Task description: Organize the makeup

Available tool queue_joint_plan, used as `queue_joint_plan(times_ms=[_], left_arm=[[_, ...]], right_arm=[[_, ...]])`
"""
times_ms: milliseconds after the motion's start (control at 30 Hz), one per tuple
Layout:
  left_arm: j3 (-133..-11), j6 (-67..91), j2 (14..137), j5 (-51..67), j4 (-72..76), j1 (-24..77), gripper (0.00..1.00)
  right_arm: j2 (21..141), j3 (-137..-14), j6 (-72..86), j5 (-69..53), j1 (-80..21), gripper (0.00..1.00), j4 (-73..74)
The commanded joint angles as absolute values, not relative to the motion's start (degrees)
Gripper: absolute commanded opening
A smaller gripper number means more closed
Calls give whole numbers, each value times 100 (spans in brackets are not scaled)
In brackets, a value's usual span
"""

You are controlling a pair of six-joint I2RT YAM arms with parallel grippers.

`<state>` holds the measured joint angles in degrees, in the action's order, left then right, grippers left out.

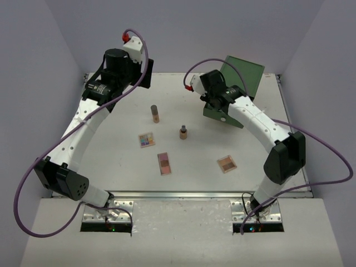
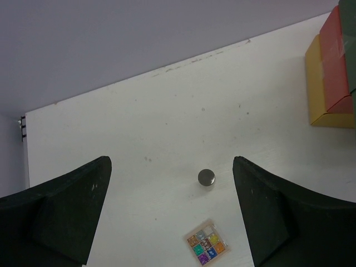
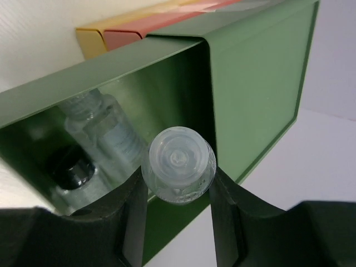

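White table overhead, right pincer clamping clear bottle seen only by wrist, left pincer wide

A white table sits enclosed by plain pale lavender-grey panels: a back wall, a left wall and a right wall. Light is soft and even. Nearer lies a speckled pale ledge, perhaps a separate board

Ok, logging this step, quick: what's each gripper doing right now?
Left gripper: open, holding nothing.
Right gripper: shut on a clear bottle, at the green drawer.
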<state>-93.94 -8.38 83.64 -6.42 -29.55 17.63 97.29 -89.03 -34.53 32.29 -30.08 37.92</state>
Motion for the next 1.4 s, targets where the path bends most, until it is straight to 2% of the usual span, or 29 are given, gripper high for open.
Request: queue_joint_plan(times_ms=[0,167,333,467,667,767,833,900,1000,1067,1200,1367], left_arm=[[-9328,-894,8054,-700,-2725,1696,89],[-9255,-892,8042,-686,-2711,1696,89],[-9264,-905,8080,-702,-2698,1687,89],[-9264,-903,8101,-686,-2698,1687,89],[-9236,-907,8115,-678,-2698,1688,89],[-9229,-914,8140,-695,-2698,1688,89],[-9229,-921,8180,-718,-2698,1690,89],[-9229,-923,8213,-738,-2698,1679,90],[-9237,-920,8285,-765,-2686,1676,90],[-9229,-911,8311,-765,-2681,1670,90],[-9207,-901,8354,-738,-2685,1666,90],[-9191,-885,8387,-721,-2672,1650,91]], right_arm=[[9909,-9000,-3604,3768,-2877,33,3691],[9957,-8960,-3566,3782,-2865,60,3683],[9880,-9030,-3501,3714,-2865,71,3683],[9820,-9292,-3478,3746,-2865,73,3702],[9439,-10273,-2070,3331,-2865,73,4490],[9034,-10257,-1123,2764,-2865,73,4785],[8208,-9589,270,1908,-2865,71,4403],[7558,-8677,1135,1637,-2865,61,3818],[6565,-6756,3009,1748,-2892,44,2642],[6099,-6239,3537,2174,-3002,37,2482],[5950,-5920,4350,2838,-3357,35,2768],[6142,-5472,4716,2897,-3498,37,2629]])
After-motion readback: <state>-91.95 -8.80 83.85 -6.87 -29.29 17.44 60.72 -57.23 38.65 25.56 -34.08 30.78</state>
